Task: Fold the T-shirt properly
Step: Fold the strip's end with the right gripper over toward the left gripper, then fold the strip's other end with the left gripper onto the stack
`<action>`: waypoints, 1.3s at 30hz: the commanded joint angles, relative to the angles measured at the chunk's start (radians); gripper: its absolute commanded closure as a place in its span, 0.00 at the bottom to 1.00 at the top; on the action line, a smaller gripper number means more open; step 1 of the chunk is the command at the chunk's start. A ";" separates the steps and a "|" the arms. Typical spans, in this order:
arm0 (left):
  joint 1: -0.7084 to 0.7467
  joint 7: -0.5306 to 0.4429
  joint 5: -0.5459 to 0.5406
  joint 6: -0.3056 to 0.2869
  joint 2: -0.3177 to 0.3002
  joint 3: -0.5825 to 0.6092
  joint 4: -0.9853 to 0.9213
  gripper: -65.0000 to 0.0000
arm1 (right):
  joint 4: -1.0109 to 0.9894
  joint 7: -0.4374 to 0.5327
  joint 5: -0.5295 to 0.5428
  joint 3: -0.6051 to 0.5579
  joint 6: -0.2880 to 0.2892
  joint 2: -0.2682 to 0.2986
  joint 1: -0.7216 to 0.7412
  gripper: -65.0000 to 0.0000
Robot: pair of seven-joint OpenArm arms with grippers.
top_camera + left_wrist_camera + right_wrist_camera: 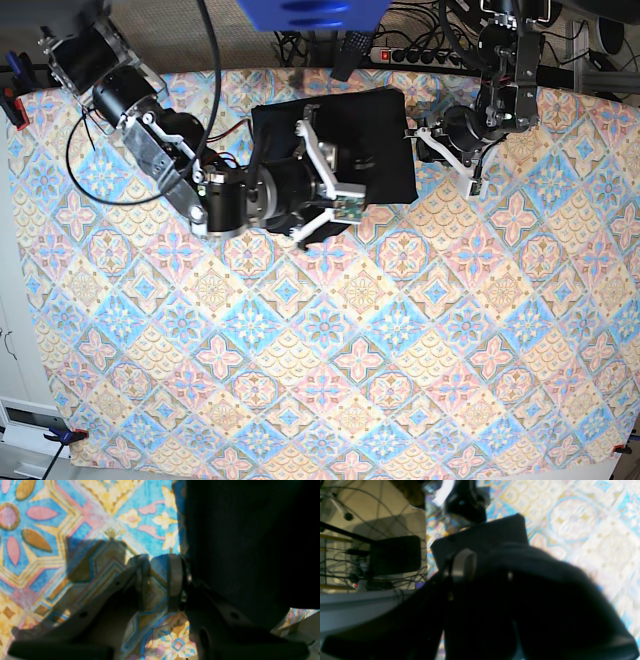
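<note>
The black T-shirt [375, 135] lies folded into a rough rectangle at the back middle of the patterned table. My right gripper [322, 183] hovers over its front left part. In the right wrist view its fingers stand apart: one grey pad [463, 565] shows, and dark T-shirt cloth [545, 585] fills the gap and covers the other finger. My left gripper [412, 135] sits low at the shirt's right edge. In the left wrist view the left gripper [158, 580] is nearly shut with only tablecloth between the pads, and the T-shirt [250, 542] lies just beside the right pad.
A colourful tiled tablecloth [320, 340] covers the whole table. A power strip and cables [400, 55] run along the back edge. Clamps [65, 435] hold the cloth's corners. Beyond the table's edge, the right wrist view shows floor with cables [357, 555].
</note>
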 commanded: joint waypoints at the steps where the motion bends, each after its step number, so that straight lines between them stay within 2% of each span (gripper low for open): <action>1: 0.002 0.021 0.018 0.005 0.001 0.002 -0.002 0.81 | 0.017 0.026 0.022 -0.006 0.002 -0.001 0.032 0.72; 4: 0.002 0.021 0.030 0.005 0.001 0.002 -0.002 0.81 | 0.016 0.006 0.017 -0.055 0.002 -0.001 0.081 0.72; 7: 0.002 0.021 0.030 0.005 0.001 0.002 -0.003 0.81 | 0.029 0.004 -0.040 -0.097 0.002 0.004 0.106 0.72; 12: 0.003 0.024 0.029 0.005 -0.001 0.002 -0.003 0.81 | 0.049 0.012 -0.120 -0.091 0.002 0.004 0.103 0.72; 15: 0.014 0.022 0.025 0.005 -0.006 0.000 0.004 0.82 | 0.059 0.013 -0.121 -0.003 0.002 0.005 0.095 0.72; 18: 0.048 0.019 0.024 0.005 -0.024 -0.009 0.050 0.82 | 0.056 0.015 -0.121 0.123 0.002 0.038 0.058 0.72; 22: 0.106 0.025 0.022 0.005 -0.026 -0.044 0.147 0.82 | 0.028 0.015 -0.120 0.267 0.002 0.038 0.012 0.72; 26: 0.170 0.027 0.025 0.005 -0.029 -0.104 0.268 0.82 | -0.064 0.027 -0.121 0.275 0.002 0.035 0.002 0.72; 31: 0.266 0.025 0.016 0.002 -0.024 -0.135 0.455 0.81 | -0.196 0.121 -0.121 0.276 0.002 0.035 0.002 0.72; 33: 0.279 0.021 -0.007 0.001 -0.022 -0.135 0.494 0.81 | -0.242 0.157 -0.121 0.276 0.002 0.035 0.005 0.72; 36: 0.275 0.019 -0.122 0.001 -0.022 -0.140 0.500 0.81 | -0.326 0.217 -0.121 0.276 0.002 0.033 0.008 0.72; 39: 0.250 0.010 -0.211 0.001 -0.004 -0.138 0.495 0.81 | -0.386 0.257 -0.181 0.281 0.002 0.018 0.023 0.72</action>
